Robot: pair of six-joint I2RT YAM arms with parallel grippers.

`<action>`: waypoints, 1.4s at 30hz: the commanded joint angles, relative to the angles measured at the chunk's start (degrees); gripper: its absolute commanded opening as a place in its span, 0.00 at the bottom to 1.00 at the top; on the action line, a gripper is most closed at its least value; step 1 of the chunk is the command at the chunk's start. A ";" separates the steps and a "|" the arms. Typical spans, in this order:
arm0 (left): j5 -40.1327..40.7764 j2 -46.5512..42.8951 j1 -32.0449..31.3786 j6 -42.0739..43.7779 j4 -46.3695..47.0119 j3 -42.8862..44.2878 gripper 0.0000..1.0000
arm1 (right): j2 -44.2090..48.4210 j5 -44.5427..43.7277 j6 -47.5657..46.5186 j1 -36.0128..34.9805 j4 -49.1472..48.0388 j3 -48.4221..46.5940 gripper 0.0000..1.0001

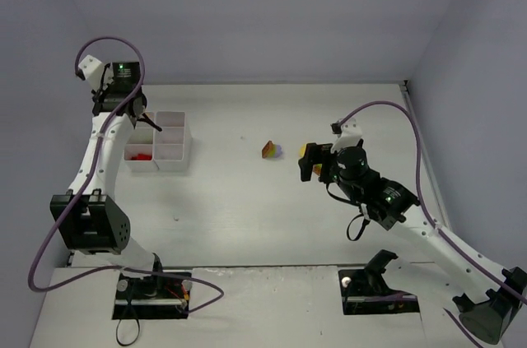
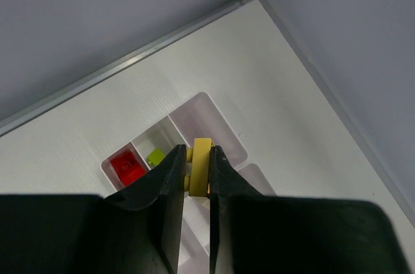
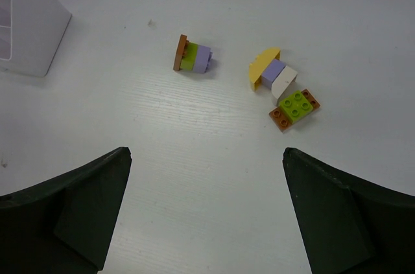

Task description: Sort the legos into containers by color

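**Yellow brick gripped over the tray; right jaws spread above loose bricks**

The right jaws stand wide apart above the white surface [image 3: 194, 131], holding nothing. Just beyond them lie three small stacks: a lime green studded brick on a brown-orange plate [image 3: 295, 107], a yellow arched piece joined to lilac and white bricks [image 3: 272, 73], and a brown, green and lilac stack [image 3: 192, 56]. Farther left sits the white plastic divided tray [image 2: 227, 126], with a red brick [image 2: 128, 167] and a small lime green brick [image 2: 155, 156] in neighbouring compartments. Above it, the left jaws are clamped on a yellow brick [image 2: 202, 151].

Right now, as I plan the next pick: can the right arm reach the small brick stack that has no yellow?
Probably yes: the right claw is open, facing the stack, with nothing between them.
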State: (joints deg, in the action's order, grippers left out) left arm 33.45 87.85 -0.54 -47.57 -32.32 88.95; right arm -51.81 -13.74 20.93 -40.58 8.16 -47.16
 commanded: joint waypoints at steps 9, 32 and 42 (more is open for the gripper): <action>7.94 9.61 0.27 1.43 2.87 7.82 0.02 | 1.63 -4.45 0.52 1.82 -0.69 -0.83 1.00; 8.74 17.53 2.21 3.19 5.25 11.34 0.48 | -1.01 -3.14 0.43 5.07 0.19 -1.62 1.00; -4.78 5.68 1.15 11.96 9.55 3.79 0.50 | -7.77 0.29 -0.98 6.21 0.01 -4.61 0.82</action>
State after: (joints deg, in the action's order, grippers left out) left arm 33.78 101.67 1.08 -40.53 -27.33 93.56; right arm -57.65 -14.24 20.80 -34.81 10.72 -47.99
